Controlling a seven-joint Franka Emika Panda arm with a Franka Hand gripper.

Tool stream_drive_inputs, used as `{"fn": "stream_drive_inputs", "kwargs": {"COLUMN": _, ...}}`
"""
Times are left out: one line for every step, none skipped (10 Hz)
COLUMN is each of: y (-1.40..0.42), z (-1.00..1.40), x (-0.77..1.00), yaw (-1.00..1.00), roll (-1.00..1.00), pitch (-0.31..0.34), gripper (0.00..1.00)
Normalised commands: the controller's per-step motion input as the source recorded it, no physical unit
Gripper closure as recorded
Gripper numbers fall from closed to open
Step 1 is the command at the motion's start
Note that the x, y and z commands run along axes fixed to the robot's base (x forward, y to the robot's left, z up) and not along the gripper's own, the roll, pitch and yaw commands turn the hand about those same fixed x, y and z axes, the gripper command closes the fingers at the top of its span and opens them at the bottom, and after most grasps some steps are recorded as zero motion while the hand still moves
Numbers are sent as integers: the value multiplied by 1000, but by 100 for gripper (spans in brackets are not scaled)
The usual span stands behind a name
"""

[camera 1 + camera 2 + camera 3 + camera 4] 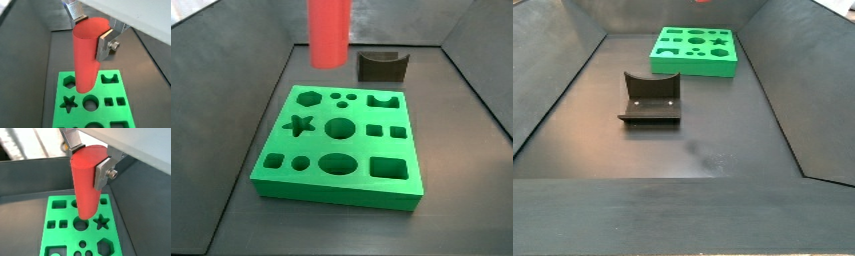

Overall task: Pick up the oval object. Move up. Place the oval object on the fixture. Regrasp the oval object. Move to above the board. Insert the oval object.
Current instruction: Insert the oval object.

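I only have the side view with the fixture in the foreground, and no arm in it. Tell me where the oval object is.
Observer: The gripper holds the oval object upright, fingers clamped on its upper part.
Operator: Report its position over the board.
Observer: In a side view it hangs above the far edge of the board, lower end clear of the surface and in no cut-out.

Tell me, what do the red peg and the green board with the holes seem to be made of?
Oval object, held upright in the gripper above the board: probably plastic, going by its uniform red and smooth matte skin. Board: likely plastic too, an even bright green with clean-edged cut-outs. Neither is certain.
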Motion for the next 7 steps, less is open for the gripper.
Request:
{"fn": "stream_drive_inputs", "kwargs": {"y": 0, "z": -109, "x": -189, "yaw": -831, "roll": 90, "pitch": 0, "gripper": 100}}
{"fn": "stream_drive_inputs", "kwargs": {"y": -57, "z": -131, "x": -129, "yaw": -826, "roll": 104, "pitch": 0, "gripper": 100}}
{"fn": "stream_drive_inputs", "kwargs": {"y": -157, "z": -120, "x": -14, "yaw": -817, "roll": 99, "pitch": 0, "gripper": 100}}
{"fn": "stream_drive_inputs", "kwargs": {"y": -260, "z": -143, "x": 0, "yaw": -826, "roll": 84, "pitch": 0, "gripper": 100}}
{"fn": "stream_drive_inputs", "kwargs": {"y": -351, "z": -129, "x": 103, "yaw": -766, "roll": 34, "pitch": 0, "gripper": 100}}
{"fn": "stream_drive_inputs", "kwargs": {"y": -351, "z": -160, "x": 71, "yaw": -780, "roll": 50, "pitch": 0, "gripper": 100}}
{"fn": "stream_drive_inputs", "kwargs": {"y": -320, "z": -191, "x": 43, "yaw": -780, "roll": 54, "pitch": 0, "gripper": 100}}
